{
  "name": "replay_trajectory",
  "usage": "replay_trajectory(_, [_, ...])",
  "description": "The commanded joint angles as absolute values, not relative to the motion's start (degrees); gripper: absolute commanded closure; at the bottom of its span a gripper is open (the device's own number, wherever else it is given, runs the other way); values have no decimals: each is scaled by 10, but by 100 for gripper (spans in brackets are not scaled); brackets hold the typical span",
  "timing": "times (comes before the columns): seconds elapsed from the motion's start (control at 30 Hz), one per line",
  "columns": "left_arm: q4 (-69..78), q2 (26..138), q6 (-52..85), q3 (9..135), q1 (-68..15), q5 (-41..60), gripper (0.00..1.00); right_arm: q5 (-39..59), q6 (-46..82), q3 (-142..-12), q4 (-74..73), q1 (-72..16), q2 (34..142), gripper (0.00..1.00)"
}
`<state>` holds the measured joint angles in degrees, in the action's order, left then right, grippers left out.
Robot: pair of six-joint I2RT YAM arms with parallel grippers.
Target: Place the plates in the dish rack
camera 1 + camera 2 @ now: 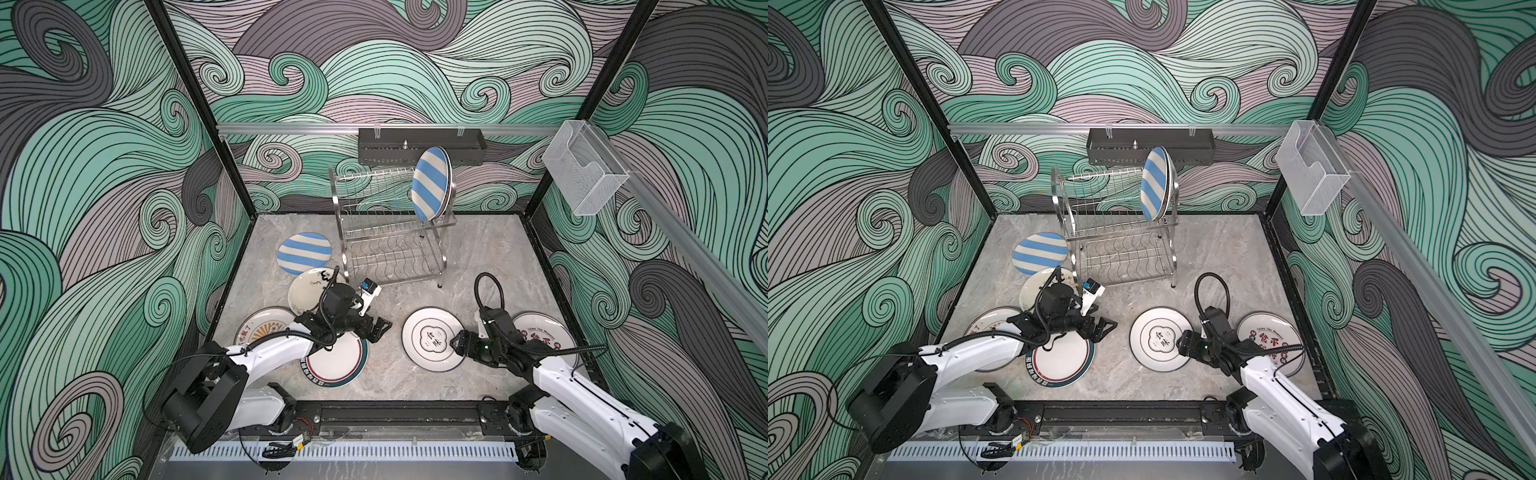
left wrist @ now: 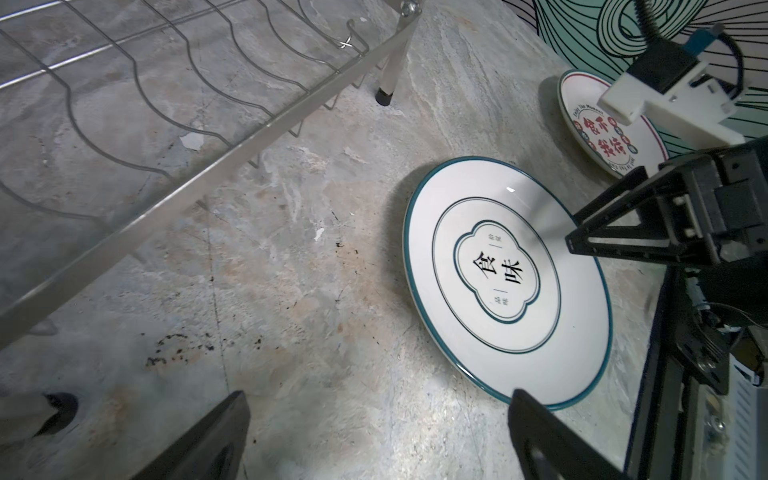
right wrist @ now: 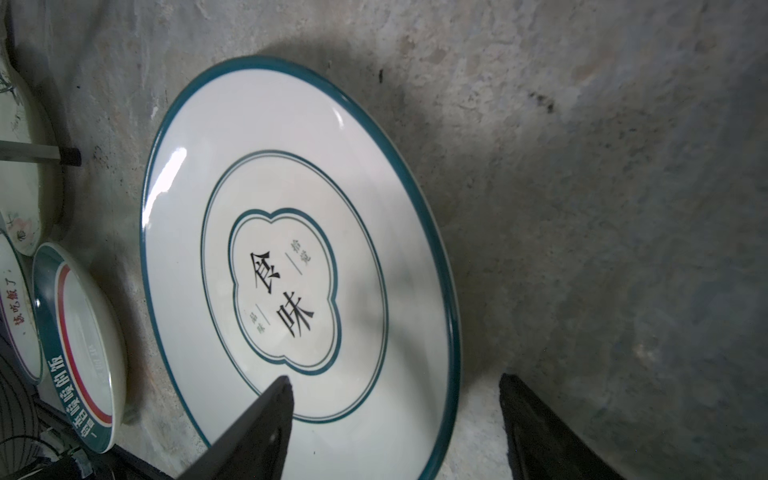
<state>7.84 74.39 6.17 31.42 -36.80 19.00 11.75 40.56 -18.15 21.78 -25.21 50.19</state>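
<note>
Right tool (image 3: 395, 379) shown spread astride the rim of the plate (image 3: 270, 187); left tool (image 2: 376, 395) shown spread, nothing held.

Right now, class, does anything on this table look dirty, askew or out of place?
Yes. Dark specks soil the table beside the dish rack, in the left wrist view. In both top views the rack sits skewed to the table's edges, and the cream plate overlaps the flat striped plate.

A blue-striped plate (image 1: 431, 183) stands upright in the two-tier dish rack (image 1: 388, 227); six plates (image 1: 433, 338) lie flat nearby
</note>
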Motion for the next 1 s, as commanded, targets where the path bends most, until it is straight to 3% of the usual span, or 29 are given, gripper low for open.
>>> replay_trajectory(0.0, [90, 761, 48, 339, -382, 218, 1, 146, 410, -174, 173, -244, 515, 23])
replay_trajectory(0.3, [42, 854, 31, 401, -411, 302, 1, 188, 420, -159, 115, -238, 570, 25])
replay_trajectory(0.53, [20, 890, 24, 430, -437, 304, 1, 186, 428, -141, 95, -237, 583, 29])
replay_trajectory(0.77, [-1, 924, 20, 455, -451, 306, 1, 196, 439, -121, 55, -236, 596, 43])
replay_trajectory(0.97, [-31, 941, 12, 476, -461, 282, 1, 201, 439, -116, 40, -234, 620, 44])
